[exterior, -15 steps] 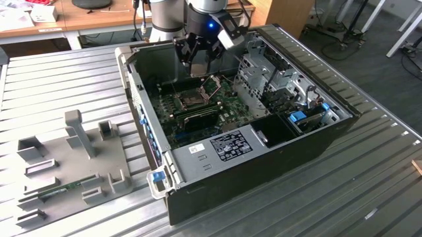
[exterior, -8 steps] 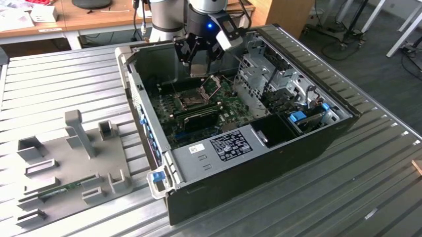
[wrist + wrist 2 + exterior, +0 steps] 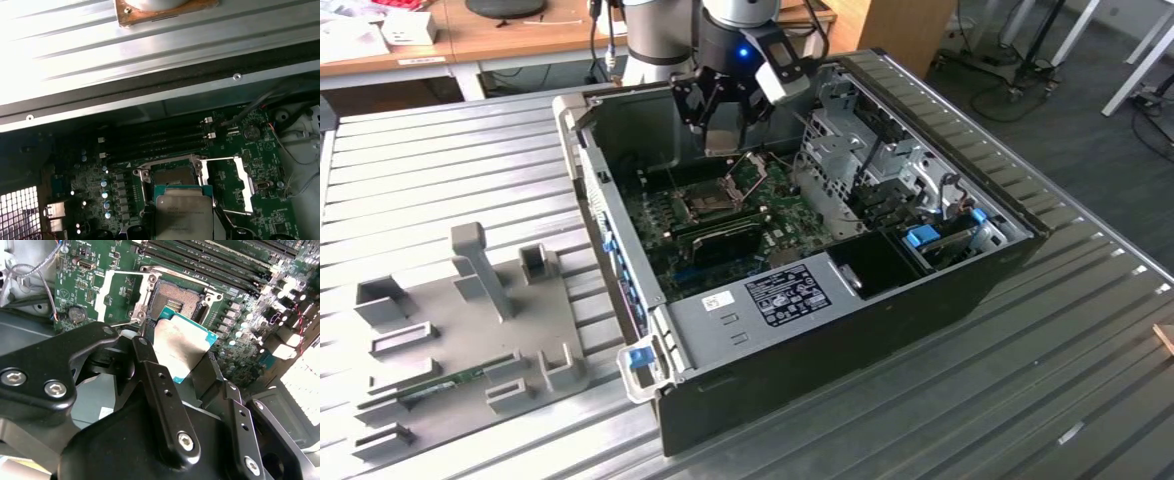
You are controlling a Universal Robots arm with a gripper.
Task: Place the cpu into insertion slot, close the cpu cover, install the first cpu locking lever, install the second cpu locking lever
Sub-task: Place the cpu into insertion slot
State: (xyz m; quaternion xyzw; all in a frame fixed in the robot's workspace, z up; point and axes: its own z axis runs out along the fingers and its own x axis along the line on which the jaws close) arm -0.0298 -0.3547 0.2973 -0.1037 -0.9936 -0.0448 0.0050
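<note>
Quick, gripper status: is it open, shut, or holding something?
Gripper: shut on the cpu, which is held close to the insertion slot and not yet seated in it.

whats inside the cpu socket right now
The silvery-rimmed square socket shows a bare dark centre, no chip seated. The thin square silver-topped cpu, held between the black fingers, hides one side of it.

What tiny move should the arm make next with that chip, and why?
Probably ease the end effector a little lower and toward the insertion slot. It grips the cpu just short of the slot, not yet seated, and the cpu cover is swung open, so the socket looks clear.
</note>
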